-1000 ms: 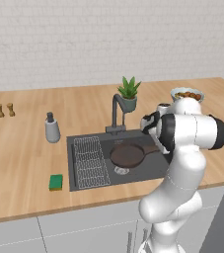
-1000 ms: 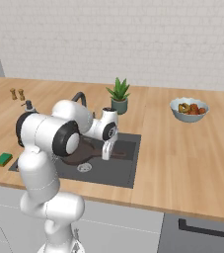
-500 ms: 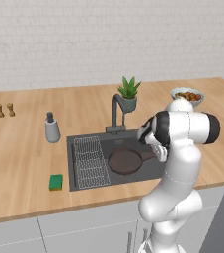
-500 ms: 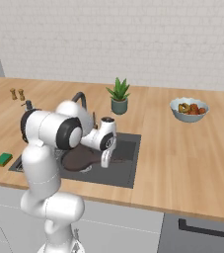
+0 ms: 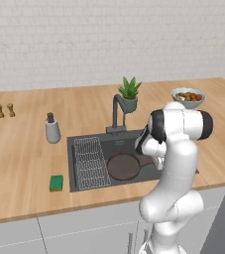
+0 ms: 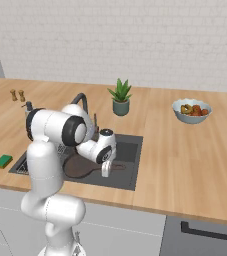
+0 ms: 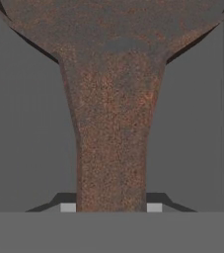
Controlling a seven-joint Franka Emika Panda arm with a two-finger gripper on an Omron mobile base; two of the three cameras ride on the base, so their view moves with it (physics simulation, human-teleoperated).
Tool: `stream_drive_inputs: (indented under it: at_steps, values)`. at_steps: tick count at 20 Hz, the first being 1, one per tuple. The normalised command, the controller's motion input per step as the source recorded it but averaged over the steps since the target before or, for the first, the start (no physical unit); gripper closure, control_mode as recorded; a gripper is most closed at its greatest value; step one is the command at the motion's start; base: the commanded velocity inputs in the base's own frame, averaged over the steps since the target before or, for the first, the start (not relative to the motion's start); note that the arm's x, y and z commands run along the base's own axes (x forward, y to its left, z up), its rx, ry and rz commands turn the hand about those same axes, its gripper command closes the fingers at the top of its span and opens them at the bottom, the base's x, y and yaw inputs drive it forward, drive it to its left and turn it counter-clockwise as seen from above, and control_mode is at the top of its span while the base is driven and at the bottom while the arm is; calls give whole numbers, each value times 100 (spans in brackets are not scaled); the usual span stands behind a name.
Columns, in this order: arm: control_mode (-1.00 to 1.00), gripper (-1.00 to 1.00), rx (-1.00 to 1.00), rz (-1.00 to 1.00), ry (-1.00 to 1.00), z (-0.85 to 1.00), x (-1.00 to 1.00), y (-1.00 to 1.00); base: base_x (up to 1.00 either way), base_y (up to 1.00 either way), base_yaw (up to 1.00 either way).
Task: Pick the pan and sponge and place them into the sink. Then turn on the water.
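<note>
Inside sink (image 5: 79, 144), fingers (image 7: 154, 207) clamped on pan (image 5: 124, 166) handle.

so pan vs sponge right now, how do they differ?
The pan is round, dark brown and wide; the sponge is a small green rectangle. The pan lies down in the sink with the gripper shut on its handle; the sponge sits untouched on the counter left of the basin. Both lie flat.

Pan (image 5: 123, 166) in sink (image 5: 80, 145); sponge (image 5: 56, 182) on counter (image 5: 20, 154) beside it.
</note>
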Motion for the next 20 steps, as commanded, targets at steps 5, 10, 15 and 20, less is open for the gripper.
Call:
stream_drive_inputs:
  at_steps: [5, 10, 15, 20]
  values:
    - [-100, 100, 0, 0, -6, -9, 54, 0, 0, 0, 0]
    - [-100, 100, 0, 0, -2, 0, 14, 0, 0, 0, 0]
    - [-100, 100, 0, 0, 0, -11, -1, 0, 0, 0, 0]
    - [-100, 100, 0, 0, 0, -39, 0, 0, 0, 0, 0]
